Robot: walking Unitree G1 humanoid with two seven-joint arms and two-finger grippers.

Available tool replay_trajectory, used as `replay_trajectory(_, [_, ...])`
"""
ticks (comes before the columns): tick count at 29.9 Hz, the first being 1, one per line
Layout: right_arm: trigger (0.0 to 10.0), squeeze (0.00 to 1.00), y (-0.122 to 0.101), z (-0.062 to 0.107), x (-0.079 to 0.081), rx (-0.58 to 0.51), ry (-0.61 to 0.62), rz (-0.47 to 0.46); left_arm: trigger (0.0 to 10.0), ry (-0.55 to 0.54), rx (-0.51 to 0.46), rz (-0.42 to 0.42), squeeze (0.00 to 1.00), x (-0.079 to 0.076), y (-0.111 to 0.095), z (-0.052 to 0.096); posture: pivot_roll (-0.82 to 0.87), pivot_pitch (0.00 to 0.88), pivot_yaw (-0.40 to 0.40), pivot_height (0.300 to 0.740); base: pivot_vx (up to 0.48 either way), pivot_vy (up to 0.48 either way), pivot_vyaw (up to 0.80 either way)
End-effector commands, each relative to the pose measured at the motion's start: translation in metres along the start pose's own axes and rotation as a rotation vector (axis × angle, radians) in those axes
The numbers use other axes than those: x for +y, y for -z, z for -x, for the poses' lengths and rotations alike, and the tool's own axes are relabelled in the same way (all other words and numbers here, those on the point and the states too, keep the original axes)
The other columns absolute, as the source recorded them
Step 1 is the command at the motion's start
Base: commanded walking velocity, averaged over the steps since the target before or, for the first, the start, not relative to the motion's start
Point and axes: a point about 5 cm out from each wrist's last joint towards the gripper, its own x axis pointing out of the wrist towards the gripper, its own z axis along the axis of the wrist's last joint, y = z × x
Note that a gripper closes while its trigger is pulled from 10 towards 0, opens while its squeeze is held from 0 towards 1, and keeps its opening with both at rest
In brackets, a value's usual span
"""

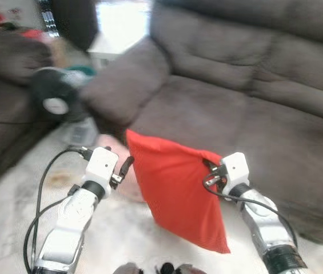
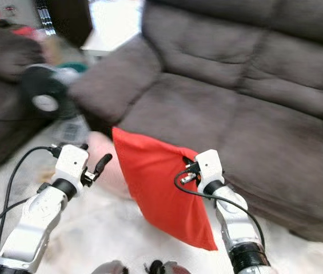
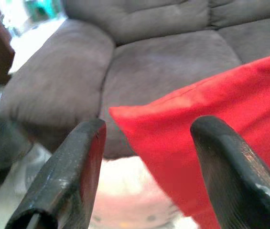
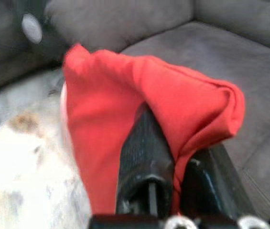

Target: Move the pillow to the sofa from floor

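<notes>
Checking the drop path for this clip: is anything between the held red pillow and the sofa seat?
Nothing visible. The right claw holds the red fabric pillow just before the brown upholstered sofa, whose seat cushion behind it lies bare.

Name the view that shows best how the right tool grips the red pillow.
Right wrist view: the right tool pinches a fold of the red pillow between its fingers. Both eye views show the pillow hanging whole before the sofa; the left wrist view shows one corner.

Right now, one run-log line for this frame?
phase: carry | right gripper: jaws shut on red pillow, lifted off floor | left gripper: jaws open beside pillow | sofa: ahead, pillow not yet on seat
</notes>
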Motion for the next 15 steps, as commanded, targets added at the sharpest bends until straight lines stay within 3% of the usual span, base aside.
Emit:
replay_trajectory(1, [10.0,0.0,-0.0239,-0.0034,-0.0061,-0.117,0.02,0.024,10.0,0.005,-0.001,0.002,0.0,-0.0013,0.0008,0.0002,0.18,0.076,-0.011,0.74,0.0,0.0,-0.79])
replay_trajectory(6, [10.0,0.0,-0.0239,-0.0038,-0.005,-0.121,0.01,0.027,10.0,0.016,-0.002,0.005,0.0,0.001,0.0017,-0.0002,0.18,0.069,-0.01,0.74,0.0,0.0,-0.75])
replay_trajectory(15, [10.0,0.0,-0.0246,-0.0045,-0.0045,-0.121,0.009,0.041,10.0,0.012,-0.004,0.007,0.0,0.0035,0.0022,-0.0005,0.18,0.067,-0.017,0.74,0.0,0.0,0.0])
